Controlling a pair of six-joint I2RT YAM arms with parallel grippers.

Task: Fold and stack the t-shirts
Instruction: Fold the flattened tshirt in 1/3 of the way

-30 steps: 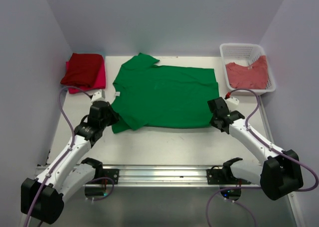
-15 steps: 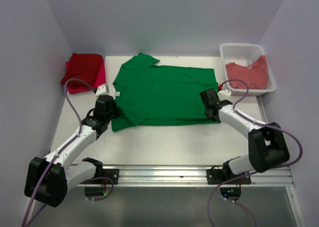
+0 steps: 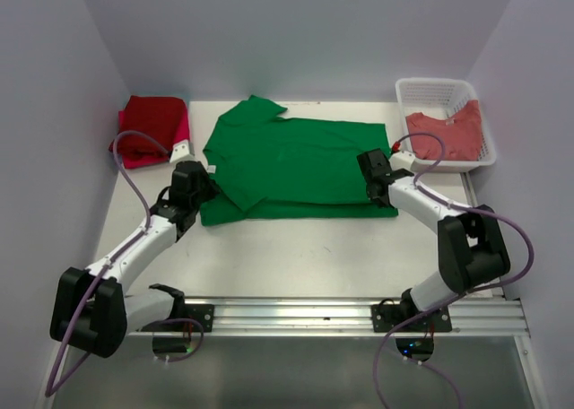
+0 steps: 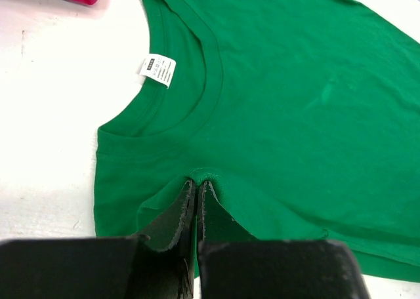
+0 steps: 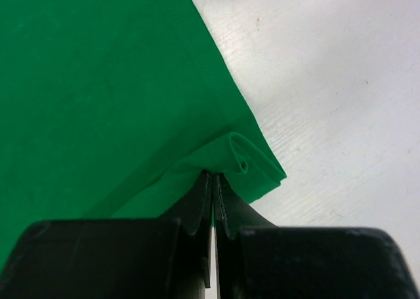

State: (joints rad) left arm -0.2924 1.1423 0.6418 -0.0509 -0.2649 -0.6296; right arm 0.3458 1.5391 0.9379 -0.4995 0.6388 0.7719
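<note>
Both arms have reached farther across the counter (image 3: pixel 296 248). The left gripper (image 4: pixel 197 183), pinching the green t-shirt (image 3: pixel 296 153) near its collar, has moved far and slightly right. The right gripper (image 5: pixel 214 176), pinching the near right corner, has moved far and left. The shirt's near strip is now doubled over its body, and its near edge has shifted far, baring more counter.
</note>
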